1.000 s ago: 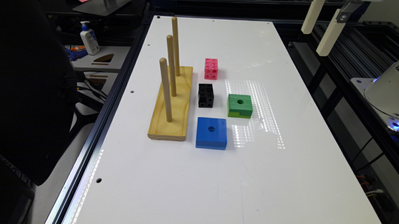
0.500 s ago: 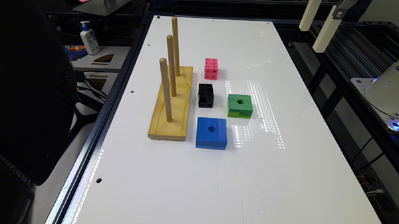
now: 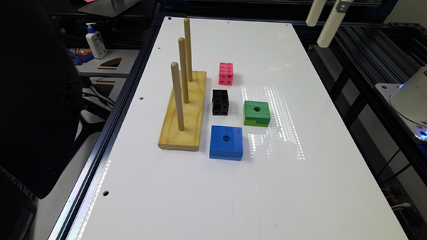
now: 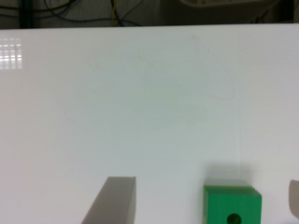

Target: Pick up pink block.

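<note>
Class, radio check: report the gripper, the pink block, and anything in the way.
Gripper open, high above the table, holding nothing. Pink block untouched on the table. Black block sits close beside it; top of the pink block clear.

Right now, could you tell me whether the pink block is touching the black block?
Apart. In the exterior view a strip of bare white table shows between the pink block and the black block.

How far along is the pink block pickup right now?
Nothing is done yet: the pink block sits on the white table, untouched, beyond the black cube. In hand: the end effector hangs high near the table's far edge on the exterior view's right, open and empty in the wrist view. Left: travel over, descend, grasp, lift.
</note>
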